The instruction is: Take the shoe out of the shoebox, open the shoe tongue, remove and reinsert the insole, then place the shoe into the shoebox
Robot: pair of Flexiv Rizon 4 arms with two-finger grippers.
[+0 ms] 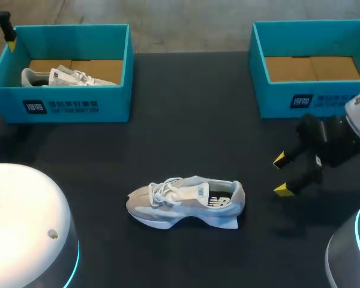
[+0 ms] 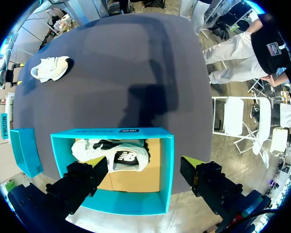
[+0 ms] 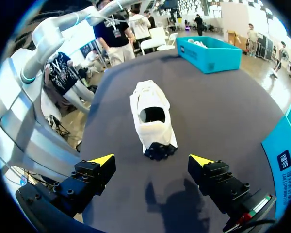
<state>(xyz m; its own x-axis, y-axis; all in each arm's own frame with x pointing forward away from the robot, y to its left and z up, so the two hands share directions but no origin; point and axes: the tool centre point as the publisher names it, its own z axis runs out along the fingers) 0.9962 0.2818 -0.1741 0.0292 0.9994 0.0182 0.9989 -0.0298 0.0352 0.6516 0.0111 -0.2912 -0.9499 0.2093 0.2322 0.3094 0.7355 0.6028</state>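
Shoe (image 1: 186,201) crosswise; toe leftward

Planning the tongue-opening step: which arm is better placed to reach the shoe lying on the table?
Right, probably. The right gripper is open just beside the heel of the shoe, which lies straight ahead of it. The left gripper hangs over the box holding the other shoe, far from it.
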